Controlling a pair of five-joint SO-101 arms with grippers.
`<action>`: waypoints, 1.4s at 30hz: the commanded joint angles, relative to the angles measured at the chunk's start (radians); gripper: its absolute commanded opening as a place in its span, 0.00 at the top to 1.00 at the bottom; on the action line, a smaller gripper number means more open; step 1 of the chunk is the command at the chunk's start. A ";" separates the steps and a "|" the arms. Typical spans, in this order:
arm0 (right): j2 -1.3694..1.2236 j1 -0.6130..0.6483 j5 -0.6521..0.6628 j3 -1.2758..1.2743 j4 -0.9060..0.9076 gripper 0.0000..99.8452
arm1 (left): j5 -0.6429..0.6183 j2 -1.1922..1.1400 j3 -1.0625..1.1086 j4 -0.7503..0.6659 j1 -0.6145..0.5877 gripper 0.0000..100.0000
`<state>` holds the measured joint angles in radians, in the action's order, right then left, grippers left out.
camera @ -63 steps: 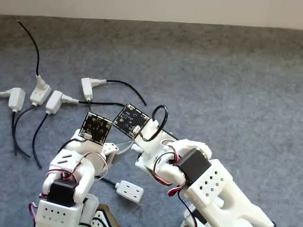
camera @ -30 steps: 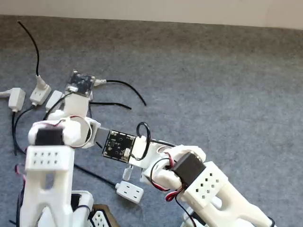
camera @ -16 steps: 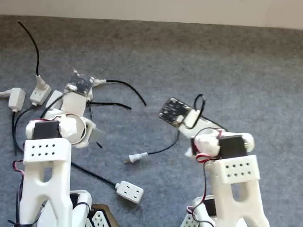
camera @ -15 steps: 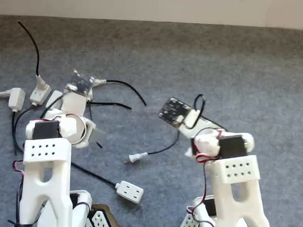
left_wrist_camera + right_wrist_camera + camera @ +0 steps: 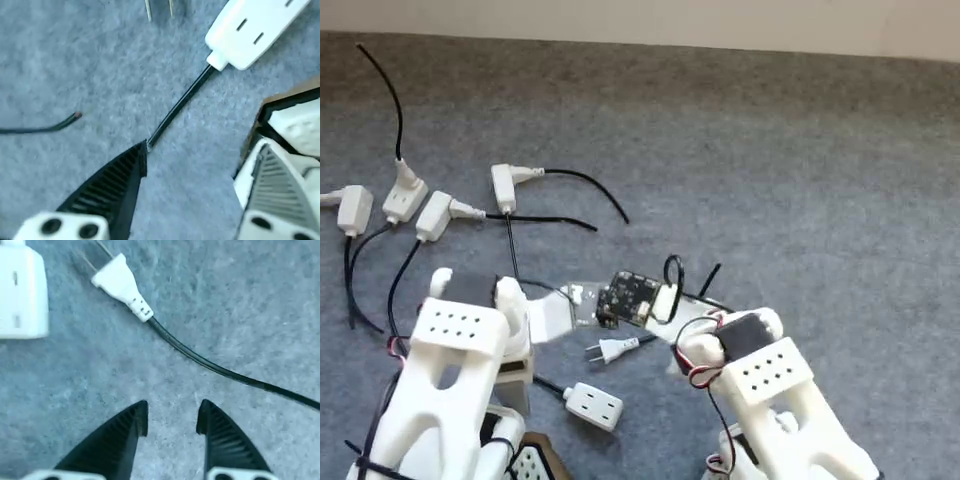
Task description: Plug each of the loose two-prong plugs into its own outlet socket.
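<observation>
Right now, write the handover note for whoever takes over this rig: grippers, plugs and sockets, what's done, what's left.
Left gripper: open, empty, low over the black cord of the outlet block.
Right gripper: open, empty, just above the carpet, a little short of the loose plug.
The loose plug lies flat beside the outlet block, not touching it.
Done: the white connectors at the far left look already mated, but I cannot confirm this.
Left: grasp the loose plug and seat it in the outlet block.
</observation>
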<state>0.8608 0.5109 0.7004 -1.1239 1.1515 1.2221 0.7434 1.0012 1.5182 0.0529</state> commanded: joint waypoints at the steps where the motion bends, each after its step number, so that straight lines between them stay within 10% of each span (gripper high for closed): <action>1: 0.010 -0.166 -0.138 -0.027 -0.105 0.83 | 0.038 -0.004 0.101 -0.212 0.050 0.62; 8: 0.010 -0.515 -0.353 -0.033 -0.222 0.83 | -0.078 0.002 0.226 -0.420 0.257 0.62; 20: 0.010 -0.532 -0.376 -0.119 -0.303 0.83 | -0.216 -0.007 0.094 -0.382 0.567 0.62; 31: 0.007 -0.496 -0.376 -0.120 -0.302 0.83 | -0.212 -0.177 0.237 -0.585 0.573 0.77; 42: 0.004 -0.479 -0.376 -0.122 -0.300 0.83 | -0.103 -0.229 -0.005 -0.428 0.420 0.86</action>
<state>0.8592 0.0215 0.3353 -1.2497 0.8631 1.0702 0.5117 1.1055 1.0871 0.5700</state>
